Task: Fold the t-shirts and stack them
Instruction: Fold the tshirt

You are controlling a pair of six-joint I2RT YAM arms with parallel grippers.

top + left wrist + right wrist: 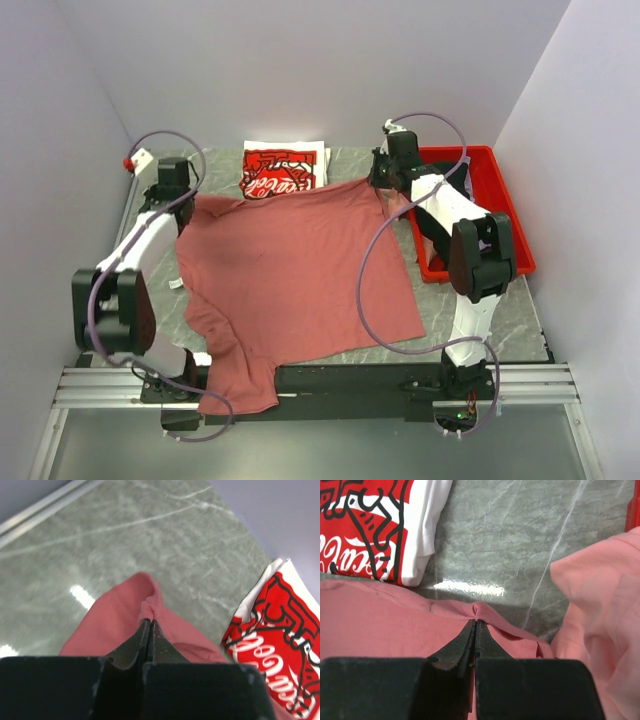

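Observation:
A dusty-rose t-shirt (285,275) lies spread over the table, one sleeve hanging over the near edge. My left gripper (190,200) is shut on its far left corner, the cloth (125,615) pinched at the tips of my left gripper (149,621). At the far right corner my right gripper (380,185) is shut on the hem (445,607), bunched at the tips of my right gripper (475,620). A folded red-and-white t-shirt (281,170) with script logo lies at the back, also in the left wrist view (275,640) and right wrist view (365,525).
A red plastic bin (495,205) stands at the right, under the right arm. Pale pink cloth (610,620) lies to the right of my right gripper. Grey marble tabletop (480,320) shows around the shirt. Purple cables loop from both arms.

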